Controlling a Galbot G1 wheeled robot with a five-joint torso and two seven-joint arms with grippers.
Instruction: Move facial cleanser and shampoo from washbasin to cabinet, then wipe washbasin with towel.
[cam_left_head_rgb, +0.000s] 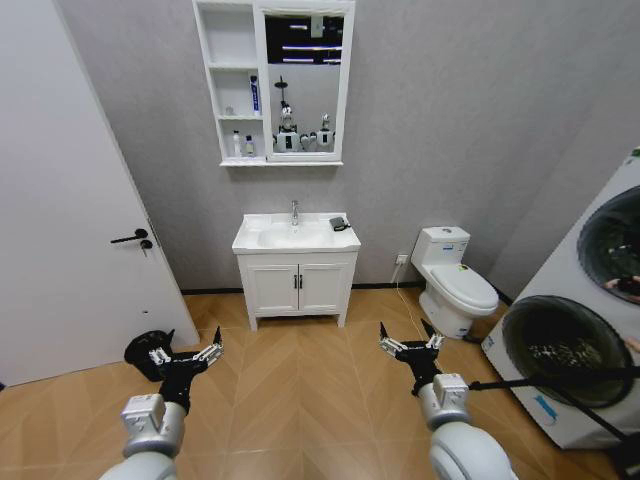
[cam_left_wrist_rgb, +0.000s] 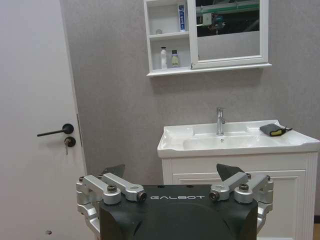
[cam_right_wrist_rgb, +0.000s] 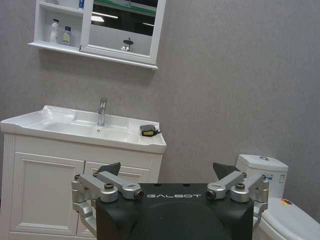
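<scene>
The white washbasin (cam_left_head_rgb: 255, 240) (cam_left_wrist_rgb: 175, 145) (cam_right_wrist_rgb: 30, 122) with its chrome tap (cam_left_head_rgb: 294, 212) stands on a vanity against the far wall. The dark towel (cam_left_head_rgb: 340, 224) (cam_left_wrist_rgb: 272, 129) (cam_right_wrist_rgb: 148, 131) lies folded on its right corner. Above hangs the cabinet (cam_left_head_rgb: 283, 161) (cam_left_wrist_rgb: 205, 68) (cam_right_wrist_rgb: 90, 50). Its shelves hold a blue tube (cam_left_head_rgb: 254, 93) (cam_left_wrist_rgb: 181, 10) and two small bottles (cam_left_head_rgb: 243, 146) (cam_left_wrist_rgb: 169, 58) (cam_right_wrist_rgb: 60, 34). I cannot tell which is the facial cleanser and which the shampoo. My left gripper (cam_left_head_rgb: 193, 340) (cam_left_wrist_rgb: 171, 172) and right gripper (cam_left_head_rgb: 405, 335) (cam_right_wrist_rgb: 167, 167) hover open over the floor, well short of the vanity.
A white door with a black handle (cam_left_head_rgb: 130, 237) fills the left side, and a black bin (cam_left_head_rgb: 148, 350) sits on the floor by it. A toilet (cam_left_head_rgb: 455, 285) stands right of the two-door vanity (cam_left_head_rgb: 297, 287). Two drum machines (cam_left_head_rgb: 590, 340) line the right. Wooden floor lies between me and the vanity.
</scene>
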